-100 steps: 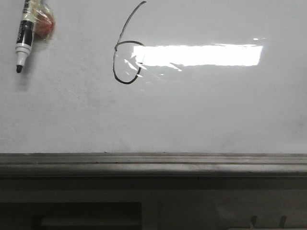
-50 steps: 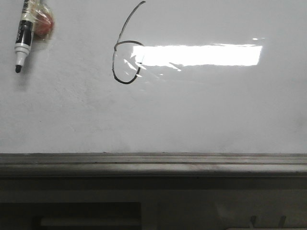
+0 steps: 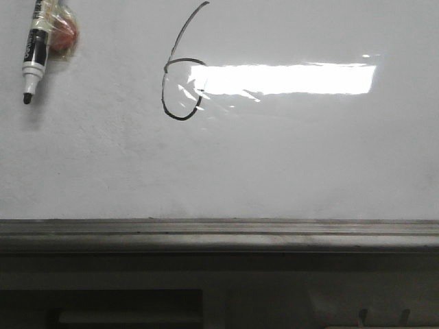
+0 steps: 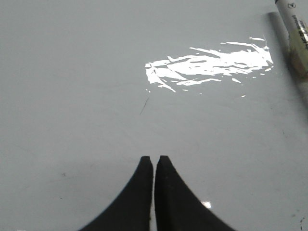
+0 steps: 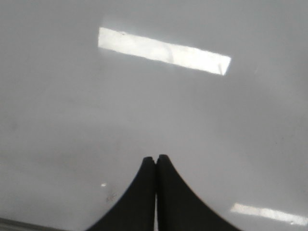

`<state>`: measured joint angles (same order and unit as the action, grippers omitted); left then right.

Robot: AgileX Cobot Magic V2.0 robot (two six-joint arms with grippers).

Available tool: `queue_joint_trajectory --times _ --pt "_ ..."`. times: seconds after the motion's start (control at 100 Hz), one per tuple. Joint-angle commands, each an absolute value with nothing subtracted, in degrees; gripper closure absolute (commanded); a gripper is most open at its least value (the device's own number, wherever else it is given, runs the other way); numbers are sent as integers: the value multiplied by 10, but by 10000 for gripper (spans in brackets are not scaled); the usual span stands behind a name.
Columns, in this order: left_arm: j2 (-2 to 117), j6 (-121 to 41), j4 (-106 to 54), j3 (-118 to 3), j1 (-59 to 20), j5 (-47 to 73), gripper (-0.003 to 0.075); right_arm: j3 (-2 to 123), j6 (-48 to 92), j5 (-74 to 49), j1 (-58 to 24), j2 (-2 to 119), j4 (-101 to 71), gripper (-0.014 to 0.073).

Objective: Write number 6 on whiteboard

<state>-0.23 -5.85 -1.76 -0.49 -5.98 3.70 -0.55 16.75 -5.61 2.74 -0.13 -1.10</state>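
The number 6 (image 3: 180, 75) is drawn upper-left on the whiteboard (image 3: 274, 164). Marker (image 3: 33, 51) lies apart, uncapped; light, slick, best pinched mid-barrel. Left gripper (image 4: 154, 161) and right gripper (image 5: 156, 160) pressed together, empty.

Capless marker (image 3: 33, 51) beside red object (image 3: 63, 35); dark ledge (image 3: 219, 234) below

Marker pen (image 3: 32, 51): upper end cut off by front view's top edge; label print too small to read. Reddish object (image 3: 64, 34) behind it partly hidden by pen, identity unclear. Number 6 (image 3: 180, 68): right side of loop washed out by bright reflection (image 3: 288, 79). Right wrist view blurred throughout.
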Motion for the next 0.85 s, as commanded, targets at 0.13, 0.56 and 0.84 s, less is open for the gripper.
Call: queue_joint_trajectory --times 0.13,0.56,0.84 --pt "-20 -53 -23 23 -64 -3 740 -19 162 -16 32 -16 5 659" --pt "-20 -53 -23 23 -64 -3 740 -19 162 -19 32 -16 5 659" --pt "-20 -53 -23 23 -64 -3 740 -19 162 -19 32 -16 5 659"
